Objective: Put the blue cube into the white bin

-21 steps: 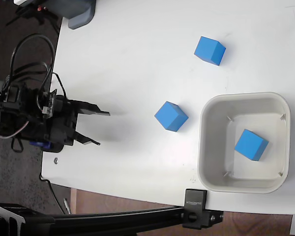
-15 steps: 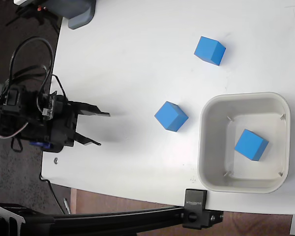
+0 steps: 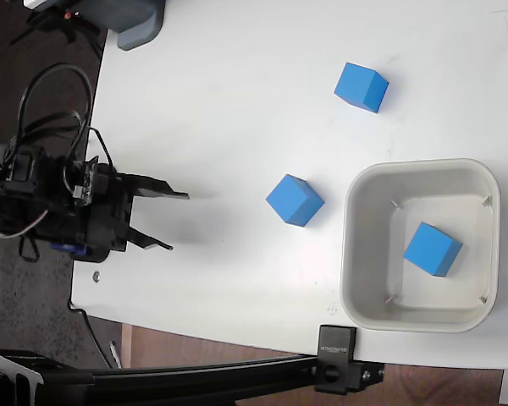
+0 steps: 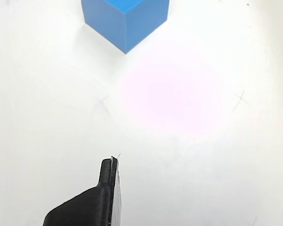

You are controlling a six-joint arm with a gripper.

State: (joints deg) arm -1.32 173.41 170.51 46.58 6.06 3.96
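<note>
White work table (image 3: 237, 101) seen from above in the fixed view, dark floor along its left edge, black clamp (image 3: 339, 370) fixed to the near edge. At the far left of the table, the gripper (image 3: 169, 220), black, trailing looped cables, fingers spread apart and holding nothing, both tips pointing right over bare tabletop. Well to the right, the white bin (image 3: 356, 279), square with rounded corners and a thick rim, close to the near right corner. Inside it, one blue cube (image 3: 433, 249), lying on the floor of the tub right of centre, turned at an angle to the walls. Just left of the bin, apart from its rim, a second blue cube (image 3: 295, 200), directly in line with the open fingers. Farther off, near the far right of the table, a third blue cube (image 3: 361, 87), standing alone. In the wrist view, a single black fingertip (image 4: 108, 188) at the bottom edge, washed-out white surface, and the lower corner of the second cube at the top.
</note>
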